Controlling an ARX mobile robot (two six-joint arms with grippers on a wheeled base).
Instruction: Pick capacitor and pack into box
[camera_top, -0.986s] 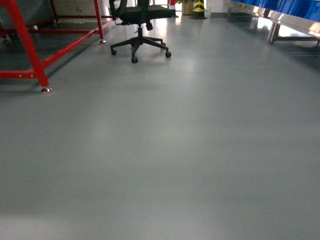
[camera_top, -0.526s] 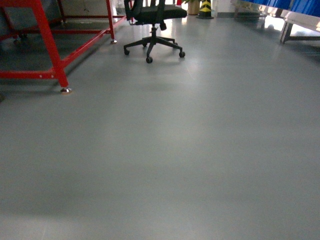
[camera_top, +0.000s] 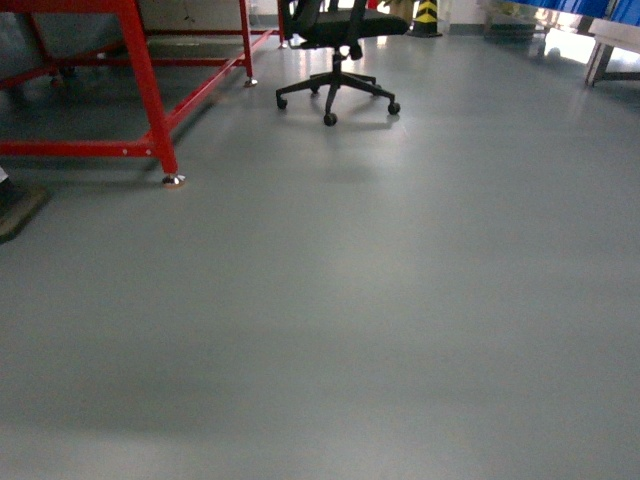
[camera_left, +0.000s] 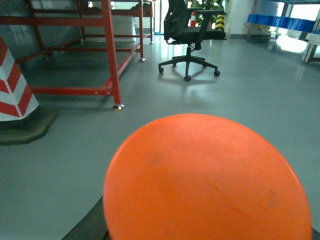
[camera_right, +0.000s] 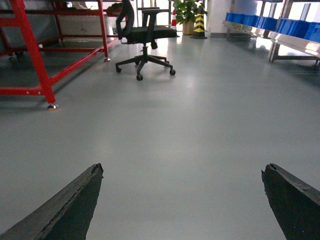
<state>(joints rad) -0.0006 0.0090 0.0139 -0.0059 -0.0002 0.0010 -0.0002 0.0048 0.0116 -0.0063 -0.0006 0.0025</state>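
Right gripper (camera_right: 182, 200) spread wide, level above grey floor (camera_top: 400, 300). Left gripper partly closed, holding an orange disc (camera_left: 205, 180), capacitor or not indiscernible. Box out of sight. Office chair (camera_top: 335, 60) beyond.

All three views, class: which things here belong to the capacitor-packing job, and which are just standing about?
Job: right pincer, open; orange round surface close under the left wrist camera, held in the left pincer, identity unclear. The box is not in view.
Standing about: office chair, red frame, striped cone, blue bins.
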